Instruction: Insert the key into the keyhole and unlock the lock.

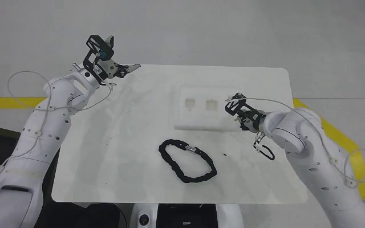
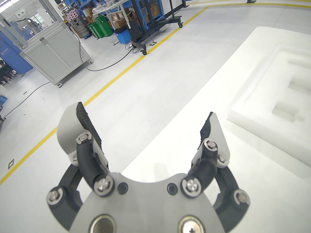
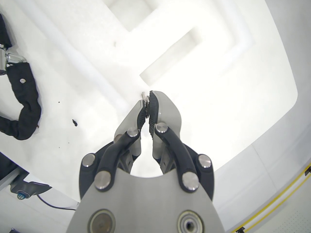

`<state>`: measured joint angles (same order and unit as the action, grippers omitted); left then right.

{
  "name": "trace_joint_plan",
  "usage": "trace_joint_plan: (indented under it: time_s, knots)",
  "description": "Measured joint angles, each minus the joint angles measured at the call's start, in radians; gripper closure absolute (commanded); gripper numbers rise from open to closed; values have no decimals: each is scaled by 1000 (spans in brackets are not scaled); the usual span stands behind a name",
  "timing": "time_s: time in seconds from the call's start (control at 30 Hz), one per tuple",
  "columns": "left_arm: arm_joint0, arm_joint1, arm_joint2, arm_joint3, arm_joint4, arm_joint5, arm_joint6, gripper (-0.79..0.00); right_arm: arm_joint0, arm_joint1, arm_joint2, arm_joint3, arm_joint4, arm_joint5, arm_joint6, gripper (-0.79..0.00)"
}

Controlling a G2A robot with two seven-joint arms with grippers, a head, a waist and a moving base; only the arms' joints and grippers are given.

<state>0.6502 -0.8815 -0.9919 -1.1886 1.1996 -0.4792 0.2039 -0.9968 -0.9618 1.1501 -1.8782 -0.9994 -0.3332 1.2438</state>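
The right end effector (image 3: 145, 106) is clenched on the key (image 3: 143, 96) above the foam tray (image 1: 199, 121). The key tip pokes past the fingertips, probably for aiming at the lock (image 1: 164, 153), which lies on the tabletop (image 1: 114, 148) just in front of the tray. The left end effector (image 2: 145, 112) hangs released, well left of the tray, out of the way.

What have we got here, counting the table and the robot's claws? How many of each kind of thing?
black chain lock: 1
key: 1, pinched in the right gripper
white foam tray: 1
grippers: 2, the right gripper and the left gripper, which is open with nothing in it
table: 1
Total: 6
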Motion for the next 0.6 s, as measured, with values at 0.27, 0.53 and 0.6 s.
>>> trace_joint_plan:
  time_s: [0.27,0.53,0.6]
  knots:
    - [0,0,0,0,0,0,0,-785,12,0,27,17,48,19,-15,0]
    - [0,0,0,0,0,0,0,-785,-11,5,128,18,310,-2,-90,0]
    - [0,0,0,0,0,0,0,-785,-22,7,151,24,377,-24,-114,0]
